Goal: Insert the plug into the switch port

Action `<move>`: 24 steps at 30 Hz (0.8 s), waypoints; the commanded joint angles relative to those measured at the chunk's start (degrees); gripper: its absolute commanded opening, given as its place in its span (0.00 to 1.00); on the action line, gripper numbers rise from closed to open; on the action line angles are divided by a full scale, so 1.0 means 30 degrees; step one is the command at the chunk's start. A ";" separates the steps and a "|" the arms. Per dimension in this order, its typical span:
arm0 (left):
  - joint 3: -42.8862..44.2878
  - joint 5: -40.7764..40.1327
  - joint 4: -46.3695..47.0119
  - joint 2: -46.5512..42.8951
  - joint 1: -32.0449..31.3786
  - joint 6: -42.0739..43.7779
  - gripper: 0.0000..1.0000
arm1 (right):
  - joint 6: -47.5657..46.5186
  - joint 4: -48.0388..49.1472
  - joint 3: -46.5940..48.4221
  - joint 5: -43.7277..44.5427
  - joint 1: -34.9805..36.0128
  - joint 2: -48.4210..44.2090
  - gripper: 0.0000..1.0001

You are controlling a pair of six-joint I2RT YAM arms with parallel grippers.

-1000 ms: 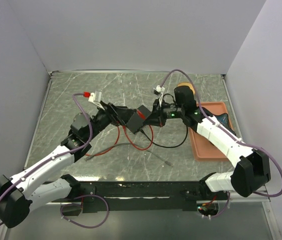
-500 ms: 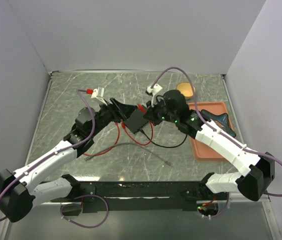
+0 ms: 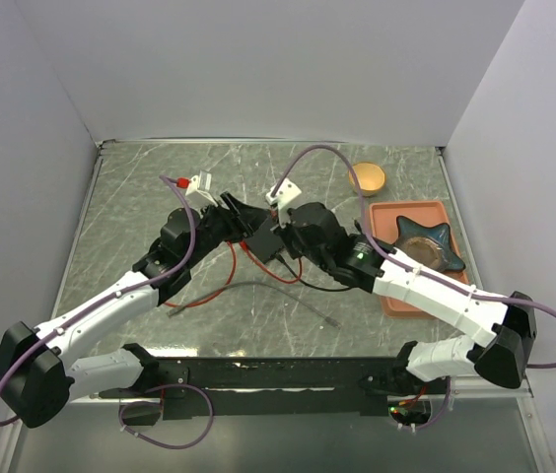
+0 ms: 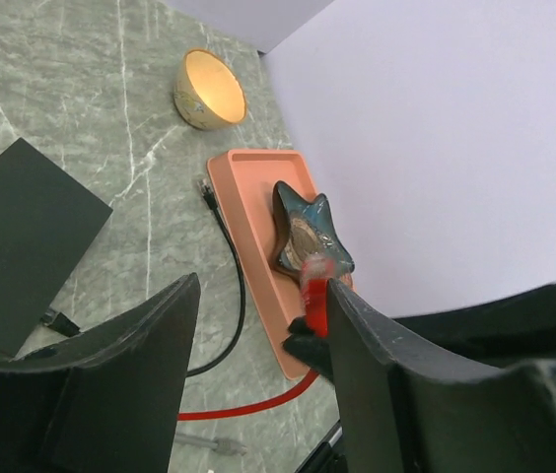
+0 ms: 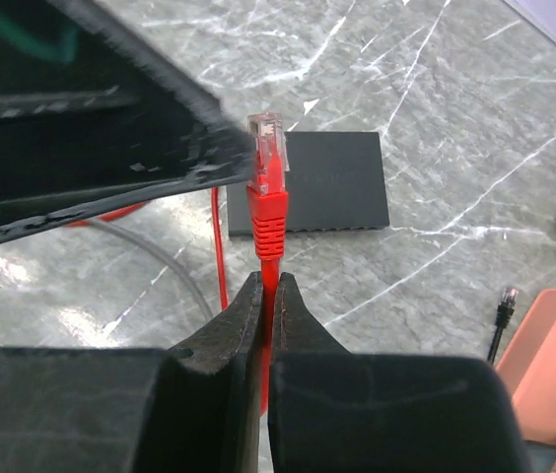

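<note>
**A:** Where's the plug?

**B:** The plug (image 5: 267, 158) sticks straight out past the right gripper (image 5: 265, 286). Its long axis runs in line with the fingers, clear tip pointing away from them. Those jaws are pinched tight on the red cable (image 5: 266, 268), just behind the boot.

**A:** And the switch?

**B:** The switch (image 5: 332, 182) lies flat on the table (image 5: 455, 118), beyond and below the plug's tip. I can't make out its port row from here.

**A:** The other arm?

**B:** The left gripper (image 4: 263, 296) straddles the plug with its jaws partly apart, clamping nothing. The plug sits hard by one finger (image 4: 377, 365); I can't tell whether they touch.

**A:** So what does the next move depend on?

**B:** I'd say on the left jaws closing on the plug, so that the right can let go. Both arms are close, but only the right one holds the cable.
</note>
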 commanded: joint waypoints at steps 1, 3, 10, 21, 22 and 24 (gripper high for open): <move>0.0453 -0.0169 0.1155 -0.0257 -0.0143 -0.0476 0.59 | -0.0431 0.0267 0.0913 0.2012 0.0887 0.0418 0.00; 0.0570 -0.0198 0.0950 -0.0111 -0.0143 -0.0447 0.59 | -0.0344 0.0355 0.0913 0.2071 0.1095 0.0390 0.00; 0.0746 0.0357 0.1183 0.0328 -0.0202 -0.0476 0.40 | -0.0168 0.0356 0.1204 0.2334 0.1652 0.0652 0.00; 0.0483 0.0331 0.1390 0.0183 -0.0290 -0.0039 0.01 | 0.0242 0.0355 0.1529 0.1836 0.1858 0.0830 0.32; 0.0512 0.0126 0.1186 0.0095 -0.0261 0.0137 0.01 | 0.0242 0.0587 0.1412 0.1749 0.1741 0.0481 0.53; 0.0483 -0.0488 0.0512 -0.0373 -0.0290 0.0837 0.01 | 0.0359 0.0706 0.1002 0.0816 0.1245 -0.0134 0.66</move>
